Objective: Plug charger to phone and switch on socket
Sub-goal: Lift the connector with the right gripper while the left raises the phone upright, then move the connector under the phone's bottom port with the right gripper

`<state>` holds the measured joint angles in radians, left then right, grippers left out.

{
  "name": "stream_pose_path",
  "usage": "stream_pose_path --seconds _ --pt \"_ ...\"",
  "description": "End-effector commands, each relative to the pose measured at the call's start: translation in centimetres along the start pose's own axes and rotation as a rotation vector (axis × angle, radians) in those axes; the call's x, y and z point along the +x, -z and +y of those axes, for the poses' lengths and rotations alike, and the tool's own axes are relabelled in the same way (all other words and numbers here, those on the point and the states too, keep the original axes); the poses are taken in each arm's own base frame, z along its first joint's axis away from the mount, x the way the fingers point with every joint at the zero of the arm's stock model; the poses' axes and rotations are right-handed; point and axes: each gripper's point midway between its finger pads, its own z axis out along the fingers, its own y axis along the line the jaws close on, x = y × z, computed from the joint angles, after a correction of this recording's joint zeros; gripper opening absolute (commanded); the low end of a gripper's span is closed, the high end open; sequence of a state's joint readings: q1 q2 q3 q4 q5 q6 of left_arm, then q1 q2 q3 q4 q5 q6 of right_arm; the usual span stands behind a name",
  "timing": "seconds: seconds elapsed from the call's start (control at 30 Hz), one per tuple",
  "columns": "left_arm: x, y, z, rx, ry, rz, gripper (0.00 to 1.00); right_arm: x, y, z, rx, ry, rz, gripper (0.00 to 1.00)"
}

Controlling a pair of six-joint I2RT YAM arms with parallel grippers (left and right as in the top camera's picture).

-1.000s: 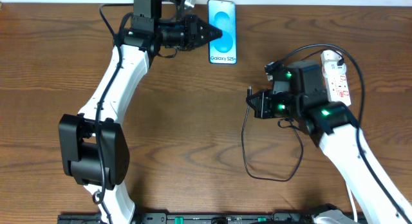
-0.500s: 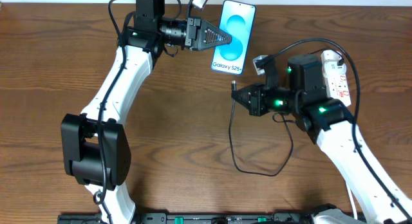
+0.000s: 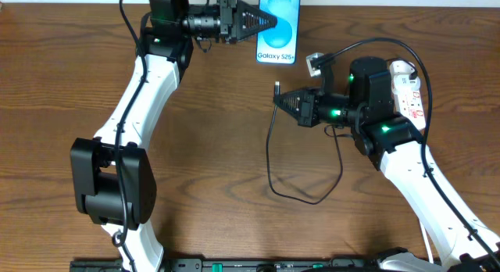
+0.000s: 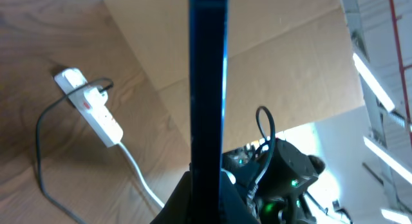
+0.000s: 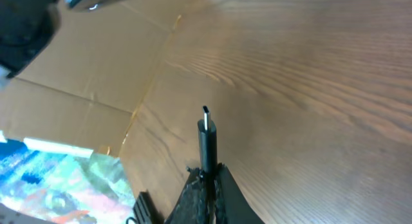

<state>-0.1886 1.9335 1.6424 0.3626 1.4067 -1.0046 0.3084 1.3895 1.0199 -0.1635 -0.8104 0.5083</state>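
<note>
My left gripper [image 3: 266, 23] is shut on the phone [image 3: 280, 26], held up off the table at the far edge, its blue screen and "Galaxy S25+" band facing up. In the left wrist view the phone [image 4: 207, 89] shows edge-on between the fingers [image 4: 206, 185]. My right gripper [image 3: 286, 100] is shut on the charger's connector [image 3: 276, 89], below and just right of the phone's bottom edge. In the right wrist view the connector tip [image 5: 206, 130] sticks out of the shut fingers [image 5: 207, 176]. The charger cable [image 3: 269, 166] loops down over the table. The white socket [image 3: 410, 91] lies at the right.
The socket also shows in the left wrist view [image 4: 96, 114] with a black cable plugged in and a white cord. A cardboard wall [image 5: 84, 76] stands beyond the table's right edge. The right arm's body [image 3: 375, 92] sits between the connector and the socket.
The left gripper lifted the phone off the table, tilted it, then drew it up toward the far edge. The right gripper carried the connector left and up toward the phone, dragging the cable loop.
</note>
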Motion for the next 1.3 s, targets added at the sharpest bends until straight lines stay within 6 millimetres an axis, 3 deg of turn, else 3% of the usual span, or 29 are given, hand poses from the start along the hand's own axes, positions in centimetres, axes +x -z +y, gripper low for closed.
stream_pose_path --seconds 0.0,0.13,0.27,0.53,0.7,1.27 --pt "-1.1 0.5 -2.6 0.019 0.023 -0.035 0.07 -1.2 0.8 1.8 -0.097 0.016 -0.015 0.01" --pt "-1.8 1.1 -3.4 0.035 0.054 -0.053 0.07 -2.0 1.8 1.0 -0.097 -0.018 -0.034 0.01" --pt "-1.8 1.0 -3.7 0.041 0.072 -0.052 0.07 -2.1 2.2 2.4 -0.175 0.003 -0.02 0.01" --pt "-1.6 0.8 -3.7 0.045 0.13 -0.045 0.07 -2.9 2.3 3.2 -0.202 -0.051 -0.04 0.01" --pt "-1.7 0.8 -4.4 0.057 0.077 -0.043 0.07 -3.2 2.6 4.5 -0.263 -0.093 -0.026 0.01" --pt "-0.7 0.8 -4.5 0.066 0.006 0.01 0.07 -3.9 2.5 5.8 -0.299 -0.079 -0.048 0.01"
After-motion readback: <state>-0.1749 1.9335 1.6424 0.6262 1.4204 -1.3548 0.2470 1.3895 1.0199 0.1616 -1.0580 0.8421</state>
